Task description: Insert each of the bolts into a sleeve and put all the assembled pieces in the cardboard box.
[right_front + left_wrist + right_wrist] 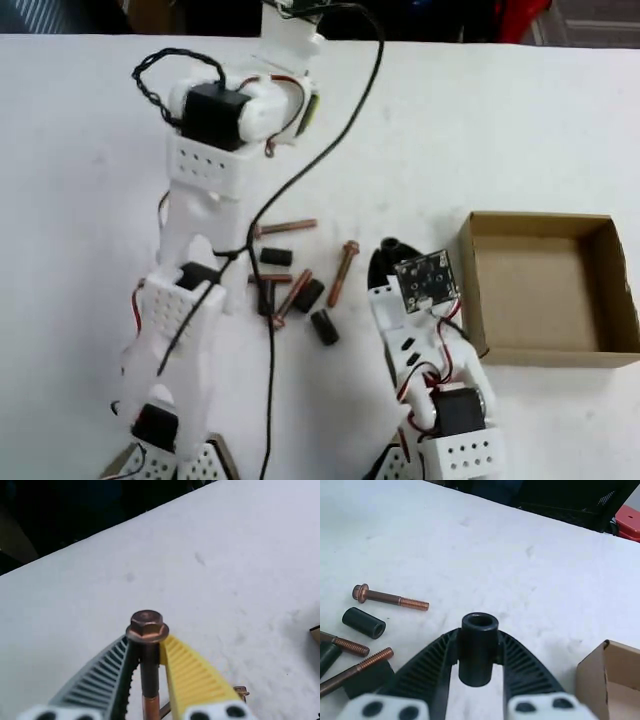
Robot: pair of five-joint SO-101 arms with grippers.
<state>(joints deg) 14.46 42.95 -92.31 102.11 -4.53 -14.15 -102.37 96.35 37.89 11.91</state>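
Note:
My left gripper (146, 641), with one grey and one yellow finger, is shut on a copper bolt (147, 629) that stands head up between them. In the high view this gripper (308, 108) is held near the table's far side. My right gripper (479, 639) is shut on an upright black sleeve (479, 647) with its bore facing up. It (385, 255) sits just left of the cardboard box (540, 220), which is open with nothing visible inside. Loose bolts (344, 272) and black sleeves (323, 327) lie scattered between the two arms.
More loose parts lie on the white table: a bolt (390, 599), a sleeve (364, 622) and further bolts (355, 670). A black cable (270, 330) runs across the pile. The box corner (615, 675) is close beside my right gripper.

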